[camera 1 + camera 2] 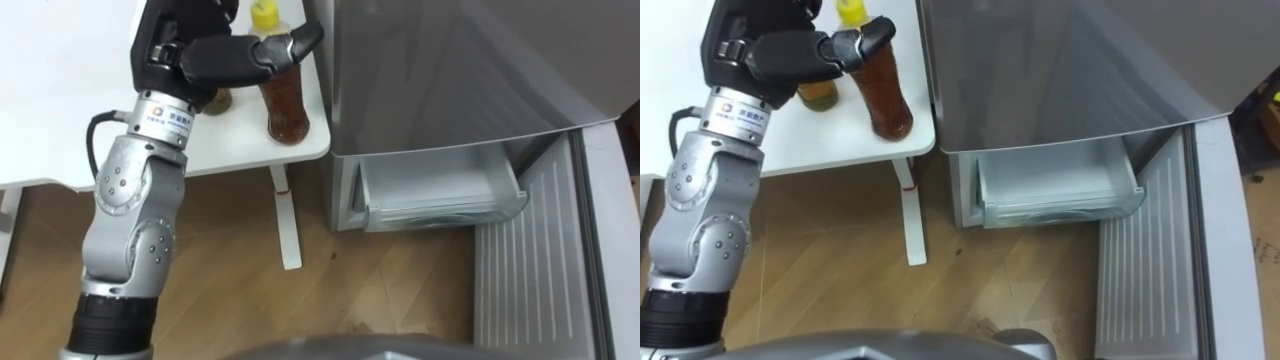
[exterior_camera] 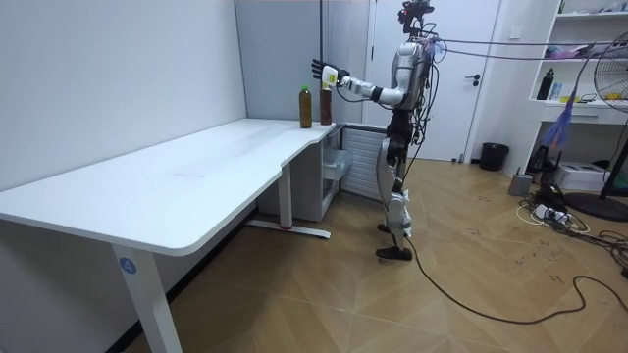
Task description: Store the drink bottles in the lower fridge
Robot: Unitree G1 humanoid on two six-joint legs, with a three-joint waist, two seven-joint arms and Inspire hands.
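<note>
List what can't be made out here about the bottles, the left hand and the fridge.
- Far bottle: in the eye views, the left hand covers all but its base.
- Left hand's hold on the near bottle: in the eye views, the top edge cuts the hand off; in the room view it is too small.
- Space behind the drawer: in the eye views, the fridge overhangs it.

Satin metal fridge (image 1: 450, 70) — matt table (image 1: 60, 100)

Round blue label on the table leg
</note>
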